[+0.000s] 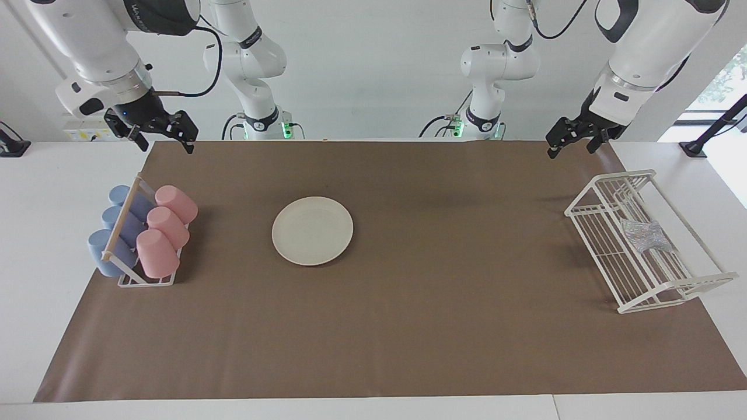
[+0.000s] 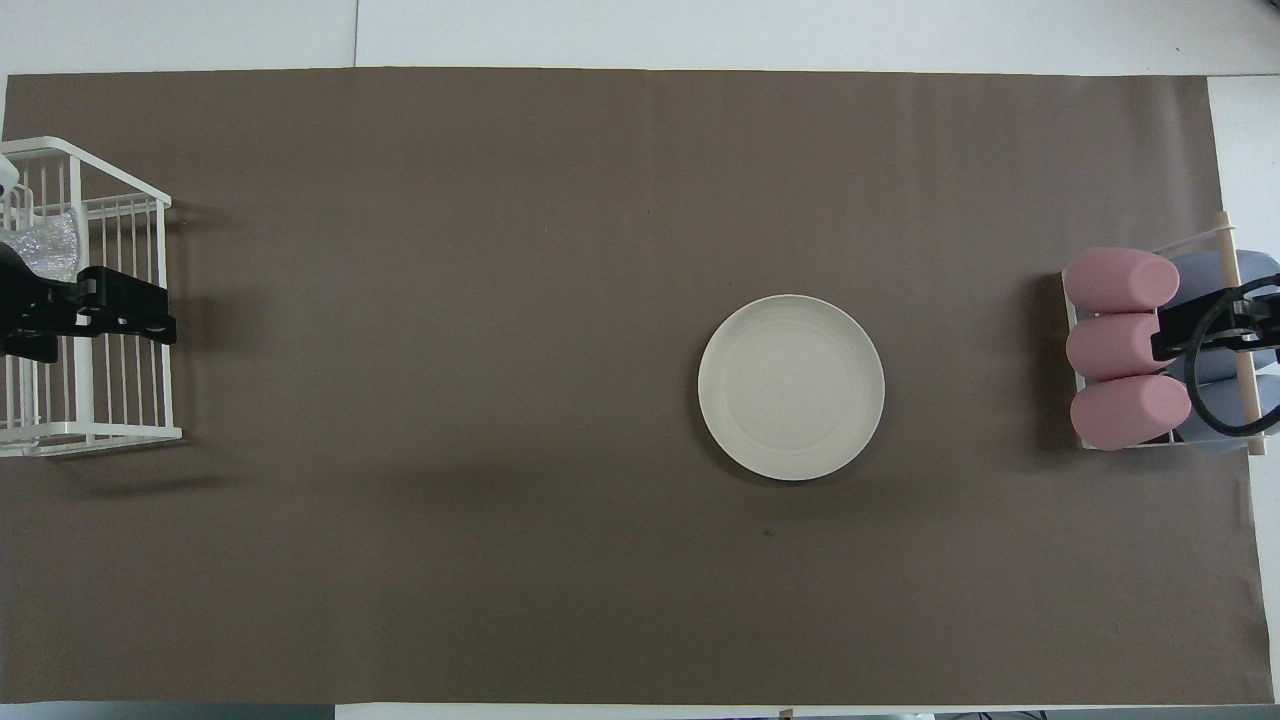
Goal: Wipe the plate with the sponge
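The cream-white plate lies flat on the brown mat, toward the right arm's end of the table; it also shows in the overhead view. The silvery glittery sponge lies in a white wire rack at the left arm's end, and the overhead view shows it partly covered. My left gripper is open and empty, raised over that rack. My right gripper is open and empty, raised over the cup rack.
A small white rack with a wooden bar holds three pink cups and three blue cups lying on their sides at the right arm's end. The brown mat covers most of the white table.
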Robot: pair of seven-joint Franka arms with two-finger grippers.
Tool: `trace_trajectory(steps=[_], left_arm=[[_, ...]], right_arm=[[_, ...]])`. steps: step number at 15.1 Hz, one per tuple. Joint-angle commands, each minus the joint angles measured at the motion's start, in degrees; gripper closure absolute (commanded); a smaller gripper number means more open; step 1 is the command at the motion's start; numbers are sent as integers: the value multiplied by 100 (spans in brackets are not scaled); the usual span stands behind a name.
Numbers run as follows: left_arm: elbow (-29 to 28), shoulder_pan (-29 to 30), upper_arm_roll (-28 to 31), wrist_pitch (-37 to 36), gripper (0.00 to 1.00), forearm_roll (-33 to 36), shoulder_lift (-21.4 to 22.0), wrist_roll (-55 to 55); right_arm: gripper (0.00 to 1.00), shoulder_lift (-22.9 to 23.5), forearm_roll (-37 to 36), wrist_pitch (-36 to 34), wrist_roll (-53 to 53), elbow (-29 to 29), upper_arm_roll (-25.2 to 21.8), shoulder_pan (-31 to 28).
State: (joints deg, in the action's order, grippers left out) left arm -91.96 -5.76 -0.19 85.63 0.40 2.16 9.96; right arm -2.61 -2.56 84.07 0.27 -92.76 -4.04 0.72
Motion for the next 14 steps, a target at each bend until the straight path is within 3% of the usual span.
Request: trace_trajectory(steps=[1,14], left_arm=[[-121,-57,11,76,0,171,127,-64],[-138,-13,11,235,0,57,127,-47]], right_arm=[[0,-91,37,-66,-167,-58,0,-37],[0,-91,28,-31,-167,-50,0,-10]])
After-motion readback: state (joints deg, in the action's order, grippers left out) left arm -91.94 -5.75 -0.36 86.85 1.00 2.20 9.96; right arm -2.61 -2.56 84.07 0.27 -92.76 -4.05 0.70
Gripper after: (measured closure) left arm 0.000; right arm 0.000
